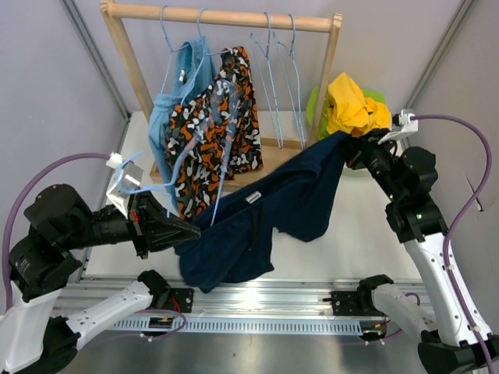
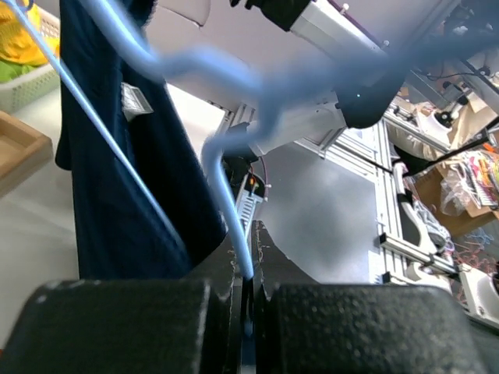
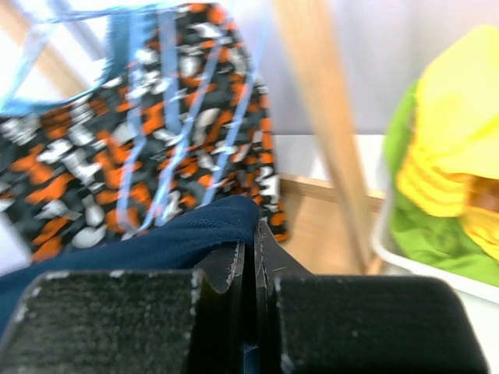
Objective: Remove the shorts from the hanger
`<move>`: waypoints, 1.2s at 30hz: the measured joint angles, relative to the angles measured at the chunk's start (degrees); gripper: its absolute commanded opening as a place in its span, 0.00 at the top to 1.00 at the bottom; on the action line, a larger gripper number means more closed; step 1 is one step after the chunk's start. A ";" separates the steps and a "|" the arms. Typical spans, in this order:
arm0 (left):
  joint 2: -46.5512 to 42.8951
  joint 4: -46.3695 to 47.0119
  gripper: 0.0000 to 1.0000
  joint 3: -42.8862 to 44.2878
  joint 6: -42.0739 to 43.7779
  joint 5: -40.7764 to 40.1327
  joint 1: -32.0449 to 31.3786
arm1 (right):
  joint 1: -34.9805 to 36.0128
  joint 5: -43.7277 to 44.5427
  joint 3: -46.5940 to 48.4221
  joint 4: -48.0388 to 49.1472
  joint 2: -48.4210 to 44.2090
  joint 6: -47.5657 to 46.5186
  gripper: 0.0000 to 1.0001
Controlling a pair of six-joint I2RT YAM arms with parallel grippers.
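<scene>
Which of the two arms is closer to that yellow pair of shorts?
Right. The right gripper, shut on the navy shorts, sits just below the yellow shorts. The left gripper, shut on a blue hanger, is far off on the other side.

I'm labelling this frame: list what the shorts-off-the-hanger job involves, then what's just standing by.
In the job: navy shorts, stretched between the right gripper and the left gripper, which pinches a blue hanger; light blue shorts and camouflage shorts, hung; yellow shorts and lime green shorts, heaped at right.
Standing by: empty hangers; wooden rack.
</scene>
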 measured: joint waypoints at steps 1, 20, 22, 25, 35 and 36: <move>-0.13 0.17 1.00 0.00 0.15 -0.11 -0.04 | -1.11 0.04 0.42 -0.37 0.72 0.26 1.00; 9.46 -8.57 1.00 8.46 3.52 -24.17 -1.14 | 5.86 -16.59 -7.87 -0.39 -10.88 -0.17 1.00; 14.25 -11.02 1.00 9.01 3.85 -31.30 -1.16 | 8.15 -14.80 -4.74 -5.01 -11.32 -2.91 1.00; 18.73 -12.70 1.00 6.03 4.02 -36.94 -1.16 | 8.68 -9.05 1.51 -10.58 -10.56 -6.12 1.00; 12.50 -16.02 1.00 -2.80 3.82 -39.87 -1.25 | 4.46 9.49 34.97 -14.75 11.13 -14.86 1.00; 11.80 -16.09 1.00 -3.10 3.78 -39.87 -1.25 | 2.95 9.79 37.92 -14.64 13.73 -14.91 1.00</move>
